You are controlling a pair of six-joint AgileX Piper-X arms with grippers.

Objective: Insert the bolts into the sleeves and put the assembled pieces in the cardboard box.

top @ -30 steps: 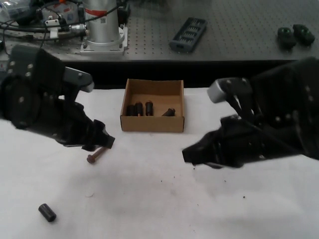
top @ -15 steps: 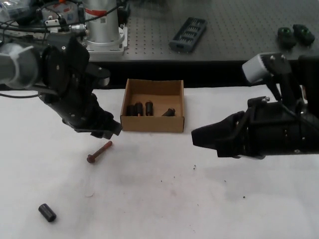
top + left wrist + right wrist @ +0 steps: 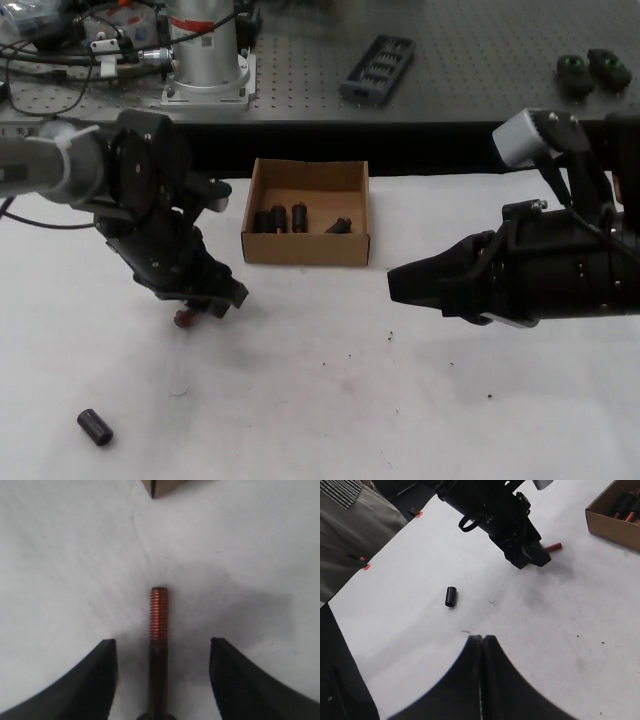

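**A:** How far along is it?

**B:** Well on, I'd judge. On the tabletop [image 3: 420, 430], the cardboard box [image 3: 305, 252] sits at twelve o'clock in the high view. It already holds what look like four assembled pieces [image 3: 278, 218], three side by side toward its nine o'clock and one toward three o'clock. One loose pair is not yet joined.

**A:** And the arms?

**B:** The right gripper [image 3: 395, 283] hangs at four o'clock of the box, fingers pressed together on nothing. The left gripper [image 3: 162, 652] is at eight o'clock of the box, low over the tabletop. Its fingers are spread, and the bolt [image 3: 159, 625] lies between them, touching neither.

**A:** The sleeve?

**B:** The sleeve [image 3: 94, 427] lies alone at seven o'clock of the bolt, well apart from it.

**A:** So what's left?

**B:** By my reckoning: grasp that bolt, fetch the sleeve, join them, and box the piece.
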